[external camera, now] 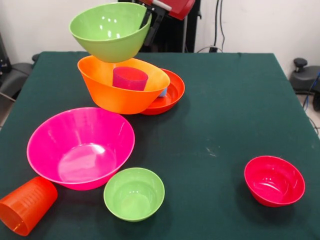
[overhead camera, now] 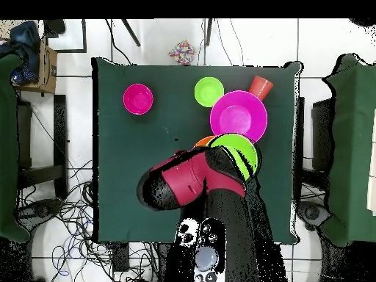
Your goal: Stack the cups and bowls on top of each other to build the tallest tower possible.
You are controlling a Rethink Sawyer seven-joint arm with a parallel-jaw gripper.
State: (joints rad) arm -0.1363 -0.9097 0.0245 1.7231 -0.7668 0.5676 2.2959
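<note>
- One step is in hand: the gripper [external camera: 146,21], at the frame's top, has its fingers pinching the rim of the medium lime green plastic bowl [external camera: 110,31], held clear above the tower [external camera: 131,86].
- Dark green table [external camera: 230,105]: wide bare room across the right half; only the small crimson bowl [external camera: 274,180] sits there, lower right.
- Large pink glossy bowl [external camera: 80,147] sits lower left, just below the tower; keep the swing away from it.
- Large orange bowl [external camera: 122,84] tilts on the shallow red-orange bowl [external camera: 170,92], a translucent purple tumbler [external camera: 130,78] inside; my judgement: lower the held bowl centred, level, slowly, since the pile leans.
- Small lime green bowl [external camera: 134,193] and orange tumbler [external camera: 26,205], on its side, lie near the bottom edge.
</note>
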